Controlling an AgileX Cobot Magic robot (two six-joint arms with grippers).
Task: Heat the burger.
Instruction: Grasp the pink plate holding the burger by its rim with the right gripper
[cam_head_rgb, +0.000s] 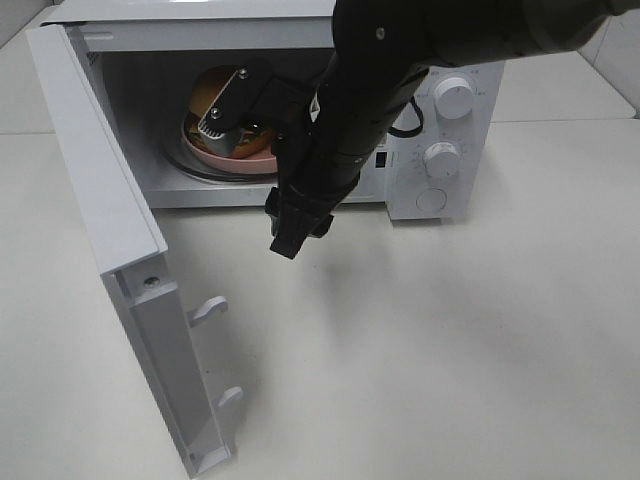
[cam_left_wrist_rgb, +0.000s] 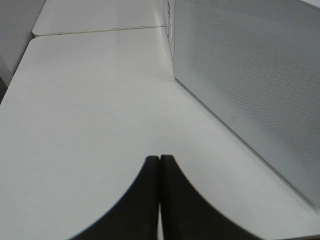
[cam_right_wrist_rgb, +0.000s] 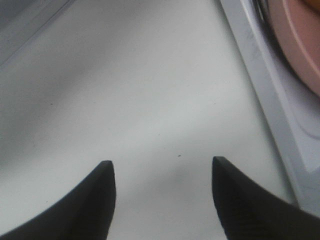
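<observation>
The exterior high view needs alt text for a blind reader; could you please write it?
An open microwave holds a burger on a pink plate. A black arm in front partly hides them; the door stands wide at left.

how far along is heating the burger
Done: the round golden-bun burger sits on its pink round plate inside the white microwave. In hand: the open right gripper is empty. To do: shut the white door, set the dials.

White table (cam_head_rgb: 450, 350) with open white microwave (cam_head_rgb: 455, 150)
</observation>
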